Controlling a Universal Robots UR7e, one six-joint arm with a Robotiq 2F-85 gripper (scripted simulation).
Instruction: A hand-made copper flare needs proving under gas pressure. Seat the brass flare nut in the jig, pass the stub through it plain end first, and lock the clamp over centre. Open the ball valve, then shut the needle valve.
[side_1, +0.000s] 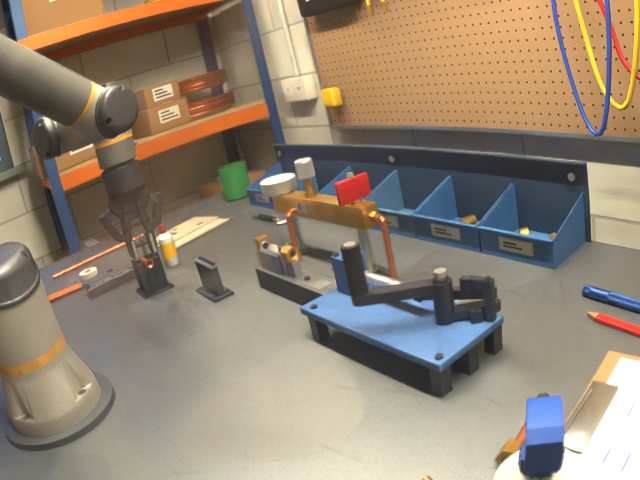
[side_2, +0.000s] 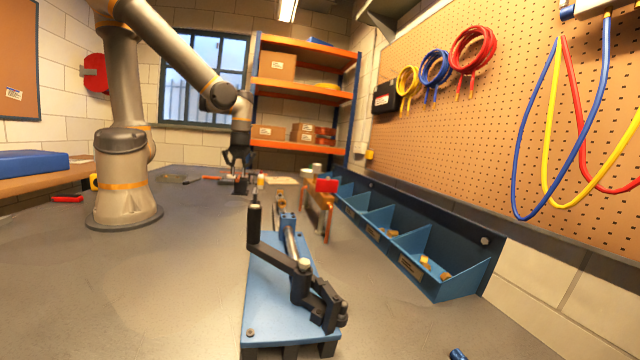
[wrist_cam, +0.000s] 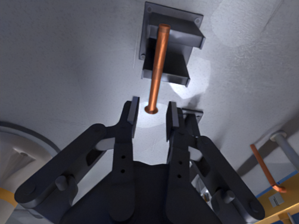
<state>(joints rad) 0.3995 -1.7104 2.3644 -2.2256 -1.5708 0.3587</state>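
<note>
At the bench's far left a copper stub lies in a dark V-block stand, its flared end toward me and its plain end over the block's far side. My gripper stands open around the flared end and holds nothing. A second, empty stand sits to the right. The brass flare nut sits in the jig in front of the brass manifold. On the manifold are the red ball valve handle and the white needle valve knob. The toggle clamp rests on its blue base.
Behind the work run blue parts bins and a pegboard with hoses. A white-and-yellow bottle, a copper rod and a grey block crowd the stand. The arm's base stands at front left.
</note>
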